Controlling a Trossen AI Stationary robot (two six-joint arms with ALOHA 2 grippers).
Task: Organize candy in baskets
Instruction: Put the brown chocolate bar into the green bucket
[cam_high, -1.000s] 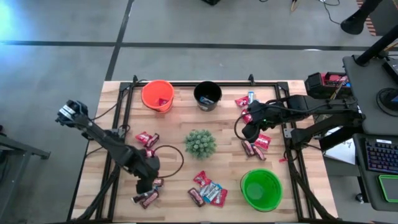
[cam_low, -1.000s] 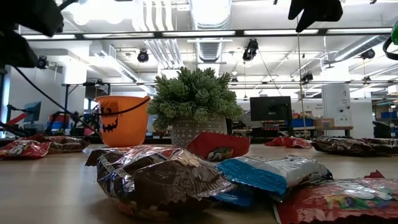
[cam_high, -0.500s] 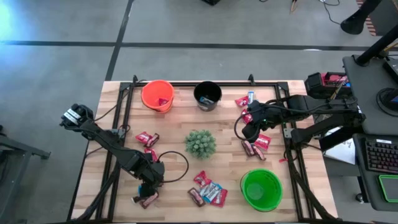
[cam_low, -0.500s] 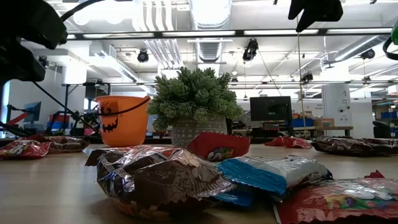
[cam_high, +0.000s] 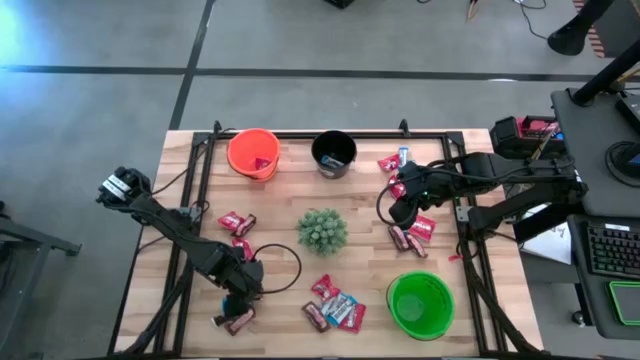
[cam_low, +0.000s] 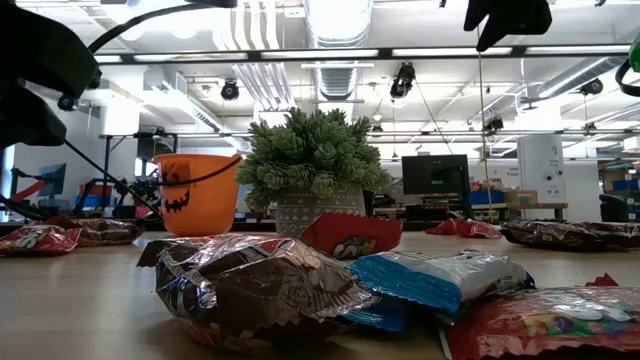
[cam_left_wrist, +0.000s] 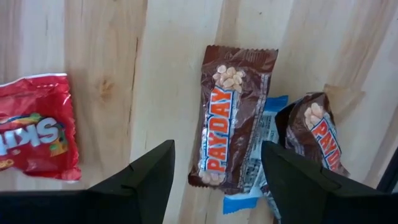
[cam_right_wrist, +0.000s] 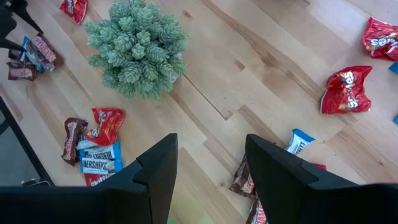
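Left of the plant (cam_high: 322, 230), toward the near edge, the left gripper (cam_high: 238, 303) hangs partly open and empty over a brown bar (cam_left_wrist: 232, 118). Beyond the plant stand the orange bucket (cam_high: 253, 153) and black bucket (cam_high: 333, 153). Right of the plant, the right gripper (cam_high: 398, 213) waits, fingers spread, among red candy (cam_high: 423, 227); the green bucket (cam_high: 420, 304) sits nearer.

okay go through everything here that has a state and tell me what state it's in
left gripper: open, over a brown bar
brown bar: flat on table, ungripped
right gripper: open, empty
orange basket: upright, holds candy
black basket: upright, holds candy
green basket: upright, looks empty
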